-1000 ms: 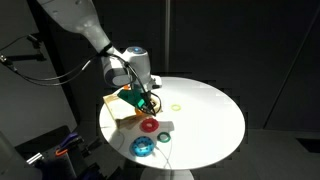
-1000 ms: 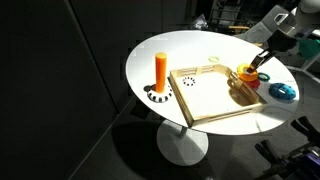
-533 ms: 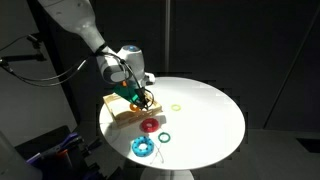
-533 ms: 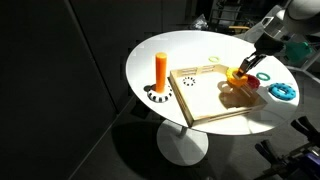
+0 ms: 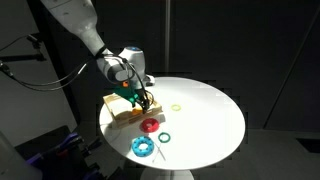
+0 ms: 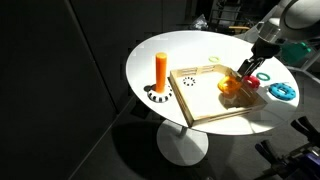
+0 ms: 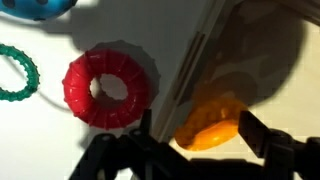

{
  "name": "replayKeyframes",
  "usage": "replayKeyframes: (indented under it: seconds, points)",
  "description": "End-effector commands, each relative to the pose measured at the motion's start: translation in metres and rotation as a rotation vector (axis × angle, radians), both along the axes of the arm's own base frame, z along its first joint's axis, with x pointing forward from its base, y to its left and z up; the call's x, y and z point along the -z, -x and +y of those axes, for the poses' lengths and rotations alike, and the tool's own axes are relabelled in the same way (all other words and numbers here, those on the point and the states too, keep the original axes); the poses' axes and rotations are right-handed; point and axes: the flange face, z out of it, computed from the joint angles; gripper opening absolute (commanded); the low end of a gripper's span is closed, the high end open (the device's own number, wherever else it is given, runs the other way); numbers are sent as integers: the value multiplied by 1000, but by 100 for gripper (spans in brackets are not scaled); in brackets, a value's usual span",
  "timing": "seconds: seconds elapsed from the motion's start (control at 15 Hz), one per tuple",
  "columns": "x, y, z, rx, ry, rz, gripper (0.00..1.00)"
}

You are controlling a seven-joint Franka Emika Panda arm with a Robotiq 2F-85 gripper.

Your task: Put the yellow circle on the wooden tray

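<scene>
Your white round table (image 5: 212,128) carries clutter close to the work. In the wrist view a red ring (image 7: 108,88) lies flat left of centre, just outside the wooden tray (image 6: 205,112), whose raised rim runs diagonally down the middle of that frame. A thin green ring (image 7: 18,72) is at the left edge, apart from the red one, and part of a blue ring (image 7: 35,6) shows at the upper left corner. In an exterior view a thin pale yellow-green ring (image 6: 214,59) lies on the table above the tray, well apart from the arm. An orange peg (image 6: 161,68) stands upright at the tray's left corner, far from the gripper (image 6: 246,76). A small dotted mark sits on the tray floor near that corner; too small to tell what it is. Nothing but the yellow circle blocks the tray floor under the gripper, though a dark shadow falls on the wood there. The red ring sits just beside the tray's right edge, near the fingers. The yellow circle (image 6: 231,86) is over the right part of the tray, inside the rim line. It looks bright yellow, chunky and blurred, seen partly edge-on at the lower centre of the wrist view. Your fingers are wide open by the yellow circle, one dark fingertip (image 7: 262,140) against its right side.
</scene>
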Motion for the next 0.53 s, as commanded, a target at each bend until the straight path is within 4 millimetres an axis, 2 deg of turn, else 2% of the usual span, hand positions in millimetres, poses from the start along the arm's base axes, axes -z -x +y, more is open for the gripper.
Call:
replayKeyframes:
  seconds: [0.0,0.47]
  points:
    - [-16,-6,-16,10,22,84,100]
    - [-62,-8,-60,86,131,142,100]
